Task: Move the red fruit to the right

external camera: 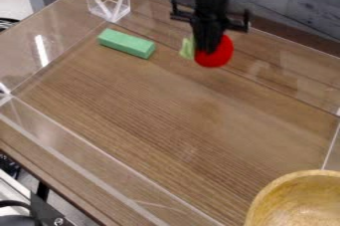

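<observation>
The red fruit (216, 51) is a small round toy with a light-green leafy bit showing at its left. It hangs at the back middle-right of the wooden table, held just above the surface. My gripper (210, 45) comes straight down from the top of the view and is shut on the red fruit, its black fingers partly covering the fruit's top. A black crossbar on the gripper spans above the fruit.
A flat green rectangular block (126, 43) lies at the back left. Clear acrylic walls (40, 46) fence the wooden table (173, 120), with a small clear stand (109, 4) in the far left corner. A wooden bowl (303, 202) fills the bottom right corner.
</observation>
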`<control>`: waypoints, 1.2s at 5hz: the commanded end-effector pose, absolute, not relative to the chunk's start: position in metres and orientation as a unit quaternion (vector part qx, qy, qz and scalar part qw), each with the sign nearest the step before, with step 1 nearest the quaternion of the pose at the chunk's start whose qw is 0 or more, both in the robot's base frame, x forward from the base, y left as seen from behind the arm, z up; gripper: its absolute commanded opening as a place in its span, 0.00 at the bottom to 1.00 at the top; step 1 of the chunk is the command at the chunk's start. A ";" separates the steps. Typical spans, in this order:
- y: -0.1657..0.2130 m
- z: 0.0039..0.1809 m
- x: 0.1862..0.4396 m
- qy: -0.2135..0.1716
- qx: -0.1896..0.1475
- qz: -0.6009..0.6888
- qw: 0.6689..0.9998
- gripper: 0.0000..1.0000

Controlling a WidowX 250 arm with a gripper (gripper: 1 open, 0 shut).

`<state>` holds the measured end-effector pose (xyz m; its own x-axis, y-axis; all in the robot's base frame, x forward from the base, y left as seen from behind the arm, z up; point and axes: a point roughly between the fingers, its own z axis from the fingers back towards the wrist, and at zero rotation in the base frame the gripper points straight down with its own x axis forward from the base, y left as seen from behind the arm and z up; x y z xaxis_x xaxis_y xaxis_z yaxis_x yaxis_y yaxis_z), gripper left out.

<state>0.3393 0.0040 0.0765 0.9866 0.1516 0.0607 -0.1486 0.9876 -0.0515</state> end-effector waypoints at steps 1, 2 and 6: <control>0.010 0.088 0.345 -0.055 -0.022 0.076 0.995 0.00; 0.016 0.090 0.344 -0.054 -0.022 0.077 0.995 1.00; 0.016 0.086 0.348 -0.062 -0.026 0.079 0.995 0.00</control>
<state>0.3394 0.0129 0.0698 0.9854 0.1581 0.0630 -0.1546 0.9864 -0.0562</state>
